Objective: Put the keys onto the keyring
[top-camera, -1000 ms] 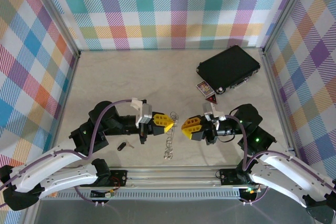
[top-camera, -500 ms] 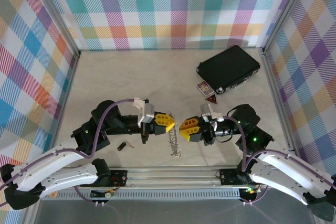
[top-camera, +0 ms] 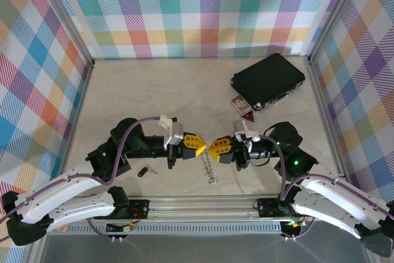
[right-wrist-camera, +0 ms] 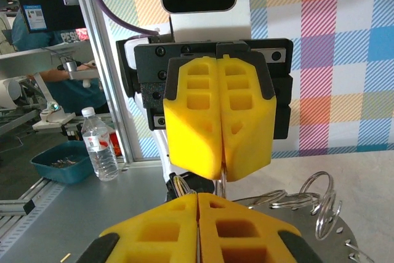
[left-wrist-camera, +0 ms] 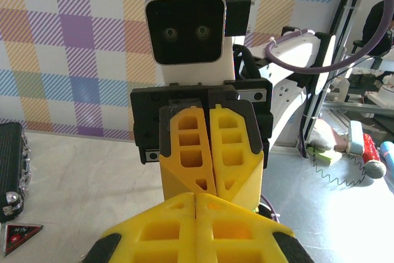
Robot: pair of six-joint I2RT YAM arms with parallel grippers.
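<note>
Keyring [top-camera: 210, 167] chain dangles at the near middle of your table [top-camera: 154, 90], pinched in the left gripper [top-camera: 202, 146]. Your right gripper [top-camera: 211, 148] meets it tip to tip with its fingers pressed together. The key [top-camera: 143, 172] lies further left.
</note>
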